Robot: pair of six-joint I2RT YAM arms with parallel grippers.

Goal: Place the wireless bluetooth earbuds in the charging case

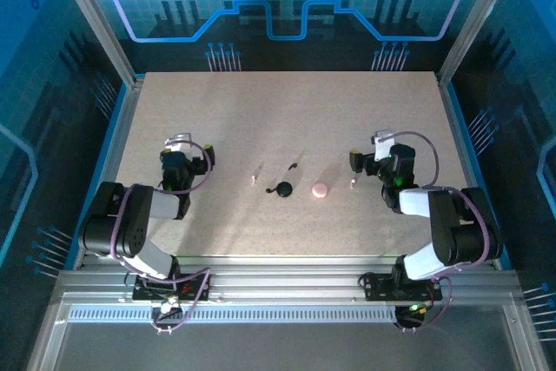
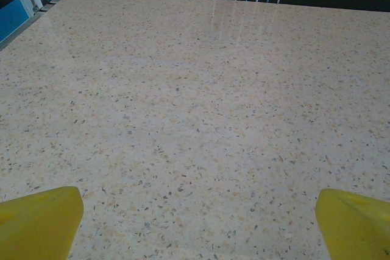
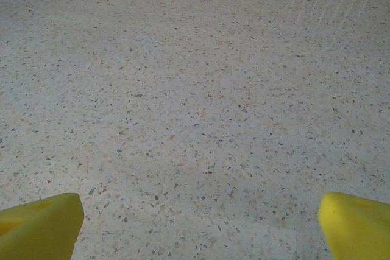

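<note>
Top external view, nearest first; positions given from the case.

- Small round pale-pink plastic charging case (image 1: pixel 320 189): mid-way across the speckled beige counter (image 1: pixel 261 102), lying flat. Lid state too small to tell.
- Small black round piece with a thin tail (image 1: pixel 282 188): just left of the case, identity unclear.
- Tiny whitish stemmed earbud (image 1: pixel 353 183): near the case, on its right.
- Second tiny whitish stemmed earbud (image 1: pixel 255 173): left of the case, past the black piece.
- Step, as judged: first reach. Take the right-side earbud with the right hand. Come straight down and pinch across the stem, as so slight a piece may skid.
- Left hand (image 1: pixel 180 147): well left of the case, fully spread, empty.
- Right hand (image 1: pixel 382 145): right of the case and slightly farther, fully spread, empty.
</note>
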